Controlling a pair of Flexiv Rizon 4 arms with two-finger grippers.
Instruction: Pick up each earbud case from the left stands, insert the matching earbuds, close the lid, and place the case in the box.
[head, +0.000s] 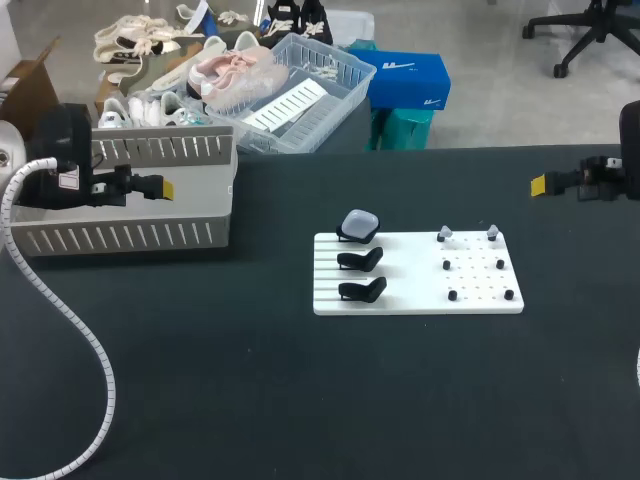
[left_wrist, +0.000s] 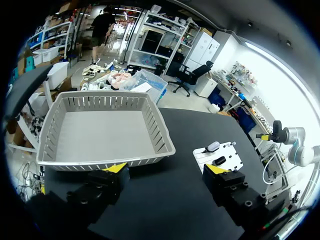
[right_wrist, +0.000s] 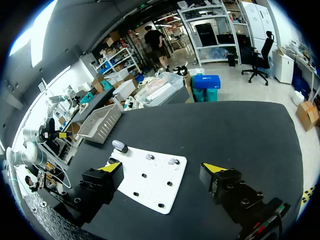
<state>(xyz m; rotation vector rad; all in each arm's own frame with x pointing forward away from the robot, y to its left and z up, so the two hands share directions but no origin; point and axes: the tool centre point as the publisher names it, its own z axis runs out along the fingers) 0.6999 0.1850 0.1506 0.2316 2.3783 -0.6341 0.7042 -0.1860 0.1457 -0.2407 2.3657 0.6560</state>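
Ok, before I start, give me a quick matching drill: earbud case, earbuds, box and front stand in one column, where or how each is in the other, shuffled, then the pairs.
1. earbud case
2. earbuds
3. grey box
4. front stand

A. bare, nothing on it
B. on the rearmost stand
C. on the table, left of the white board, nothing inside
D. on the rear pegs at the board's right side

Pairs: 1-B, 2-D, 3-C, 4-A.
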